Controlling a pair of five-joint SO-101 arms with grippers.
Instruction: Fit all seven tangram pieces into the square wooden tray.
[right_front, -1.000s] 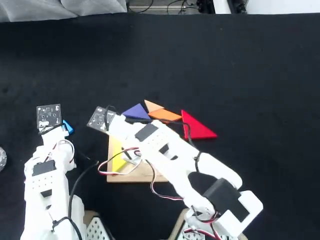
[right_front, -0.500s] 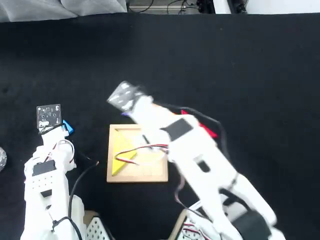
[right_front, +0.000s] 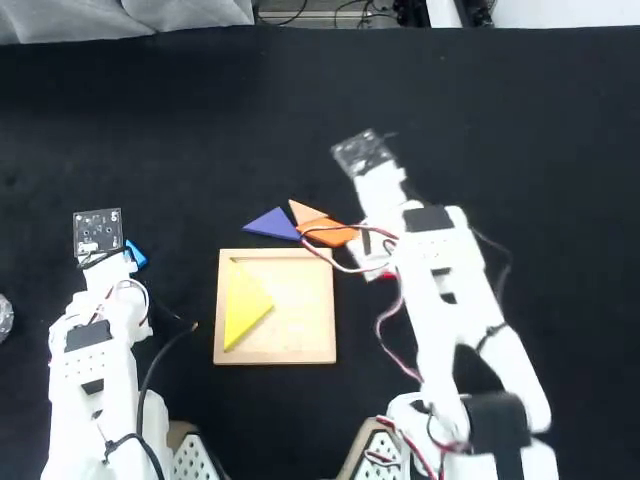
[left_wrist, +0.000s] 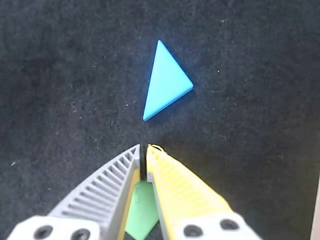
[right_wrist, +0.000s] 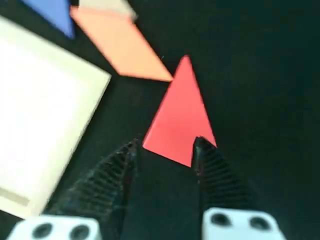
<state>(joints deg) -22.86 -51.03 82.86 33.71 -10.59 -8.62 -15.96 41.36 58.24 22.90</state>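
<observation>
The square wooden tray (right_front: 300, 330) holds a yellow triangle (right_front: 243, 305) against its left side. Just beyond its far edge lie a blue triangle (right_front: 270, 224), a pale orange triangle (right_front: 308, 212) and an orange parallelogram (right_front: 328, 235). My right arm (right_front: 430, 250) stands over the red triangle (right_wrist: 181, 117), and my right gripper (right_wrist: 165, 147) is open with its tips at that piece's near edge. My left gripper (left_wrist: 144, 150) is shut and empty, just short of a cyan triangle (left_wrist: 167, 82). A green piece (left_wrist: 142, 210) lies on the cloth beneath it.
Black cloth covers the whole table. The tray's corner (right_wrist: 45, 115) lies beside my right gripper. The left arm (right_front: 95, 340) stands to the left of the tray, with the cyan triangle (right_front: 137, 257) at its tip. Cables loop from the right arm over the tray's far right corner.
The right arm has swung from over the tray toward the right and now stands above the red triangle, leaving the tray uncovered. The left arm has kept still.
</observation>
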